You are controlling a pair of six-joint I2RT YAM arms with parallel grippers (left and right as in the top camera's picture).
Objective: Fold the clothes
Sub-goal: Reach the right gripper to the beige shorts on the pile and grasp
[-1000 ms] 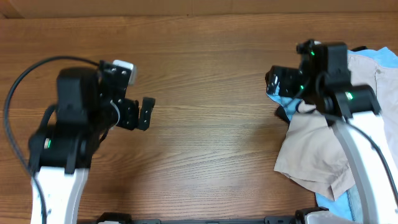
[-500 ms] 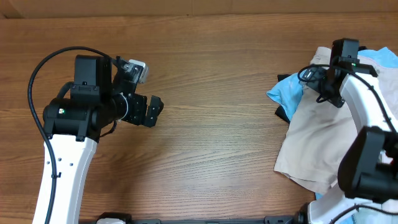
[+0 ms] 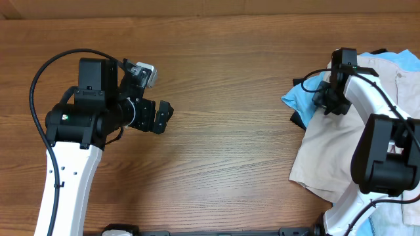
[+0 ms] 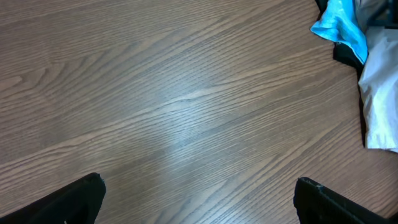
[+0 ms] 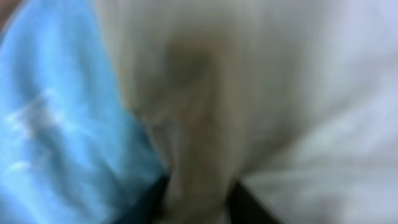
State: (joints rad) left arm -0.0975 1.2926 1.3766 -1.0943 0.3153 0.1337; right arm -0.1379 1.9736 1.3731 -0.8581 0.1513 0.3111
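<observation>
The clothes, pale beige shorts [image 3: 328,151], lie crumpled at the table's right side, partly over a light blue T-shirt [image 3: 298,95]. My right gripper [image 3: 326,103] is down on the shorts' upper left edge beside the blue shirt. In the right wrist view its dark fingers [image 5: 245,202] are pinched on a raised fold of the beige shorts [image 5: 249,74], with the blue shirt [image 5: 56,124] to the left. My left gripper [image 3: 161,117] hovers open over bare wood at the left, far from the shorts [image 4: 380,93]; its fingers [image 4: 81,196] stand wide apart.
A dark cloth edge [image 3: 296,120] peeks out under the shorts' left side. More pale blue fabric [image 3: 367,213] lies under the shorts at the bottom right. The wooden table [image 3: 223,78] spreads between the two arms.
My right gripper has come down onto the shorts' upper left edge and closed on a fold. The left arm shifted slightly a second ago and has held still since.
</observation>
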